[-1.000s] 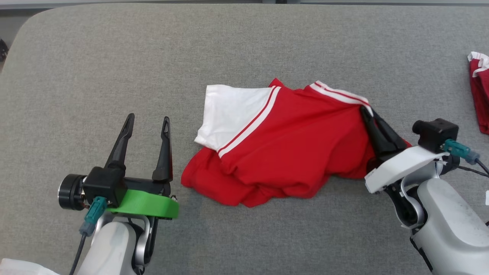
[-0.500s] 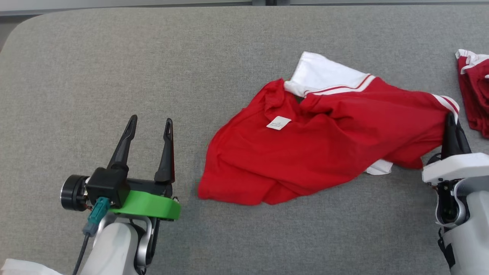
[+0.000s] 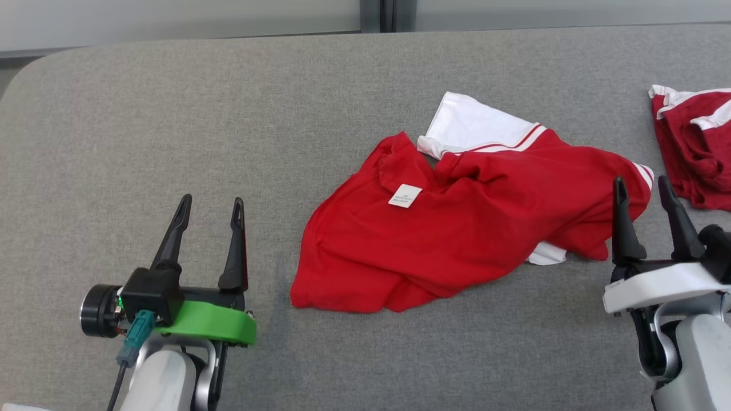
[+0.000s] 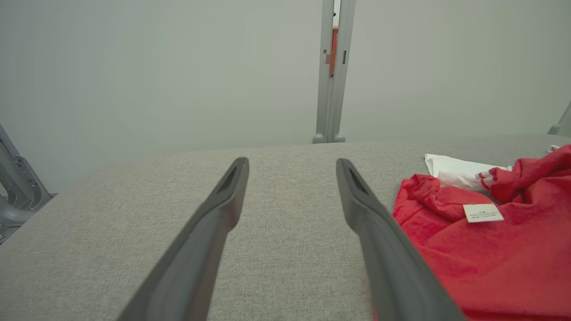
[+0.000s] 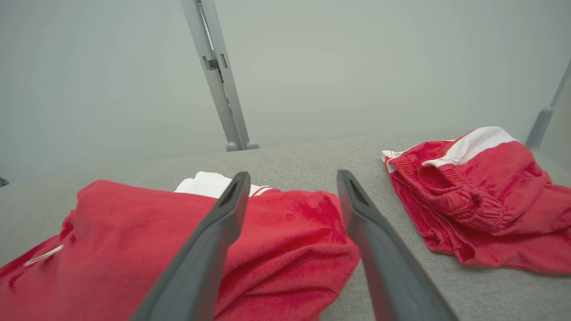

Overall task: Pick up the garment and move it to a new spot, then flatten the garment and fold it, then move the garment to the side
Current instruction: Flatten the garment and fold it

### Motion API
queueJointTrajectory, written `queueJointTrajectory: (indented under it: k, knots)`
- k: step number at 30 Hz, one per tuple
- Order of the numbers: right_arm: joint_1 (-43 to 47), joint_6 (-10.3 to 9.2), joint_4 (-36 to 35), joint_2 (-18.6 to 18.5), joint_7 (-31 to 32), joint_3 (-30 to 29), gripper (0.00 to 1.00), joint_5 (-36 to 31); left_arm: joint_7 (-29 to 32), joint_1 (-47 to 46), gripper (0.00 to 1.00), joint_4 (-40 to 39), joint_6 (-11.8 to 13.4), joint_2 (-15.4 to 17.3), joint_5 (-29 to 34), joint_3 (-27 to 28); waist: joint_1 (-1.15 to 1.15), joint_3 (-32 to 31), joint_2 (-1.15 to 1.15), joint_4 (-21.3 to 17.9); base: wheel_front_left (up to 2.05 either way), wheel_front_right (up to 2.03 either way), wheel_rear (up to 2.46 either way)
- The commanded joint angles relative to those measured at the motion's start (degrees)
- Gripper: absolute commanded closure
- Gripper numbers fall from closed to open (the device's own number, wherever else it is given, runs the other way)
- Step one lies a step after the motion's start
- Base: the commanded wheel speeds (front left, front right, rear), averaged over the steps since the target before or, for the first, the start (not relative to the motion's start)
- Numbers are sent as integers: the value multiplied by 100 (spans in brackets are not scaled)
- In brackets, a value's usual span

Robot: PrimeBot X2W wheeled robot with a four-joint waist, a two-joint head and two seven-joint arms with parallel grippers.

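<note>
A crumpled red garment (image 3: 457, 240) (image 4: 468, 254) (image 5: 290, 249) lies in a loose heap a little right of centre on the grey fabric-covered surface (image 3: 171, 114), one white sleeve (image 3: 474, 123) with red-and-white striping spread flat at its far edge and a small white label (image 3: 405, 196) (image 4: 483, 212) facing up near the collar. The left gripper (image 3: 211, 200) (image 4: 291, 161) hovers over bare surface just to the left of the heap, its jaws apart and holding nothing. The right gripper (image 3: 641, 181) (image 5: 292, 174) sits at the garment's right end, its jaws also spread wide; the red cloth lies beneath and between them, not clamped, and whether either jaw touches the fabric cannot be told. A second red piece of clothing (image 3: 694, 148) (image 5: 468, 191) with white trim and a gathered waistband lies bunched near the surface's right edge, apart from the first, with a strip of grey showing between the two. Beyond the far edge stands a pale wall, broken by a grey upright post (image 4: 332, 71) (image 5: 218, 76).
</note>
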Motion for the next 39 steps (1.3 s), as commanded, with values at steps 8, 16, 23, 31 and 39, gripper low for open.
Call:
queueJointTrajectory:
  k: [8,16,23,31,39]
  knots:
    - [1007,-7,-1223,-32,325,410,0,-236,-18,417,0,87,76,106,-46,113,0,-525,0,-202,0,0,0]
    - [1679,-7,-2011,186,715,440,0,-285,-3,695,0,103,133,173,-112,148,0,-741,0,-309,0,0,0]
    - [1776,-7,-2220,221,837,395,0,-293,14,723,0,55,156,195,-134,100,0,-756,0,-313,0,0,0]
    - [1754,-7,-2316,258,885,357,0,-283,100,574,0,19,65,213,-76,-55,0,-681,0,-301,0,0,0]
    - [1468,-8,-2336,231,841,499,0,-255,730,-358,0,476,-449,-18,-15,-694,0,-297,0,-432,0,0,0]
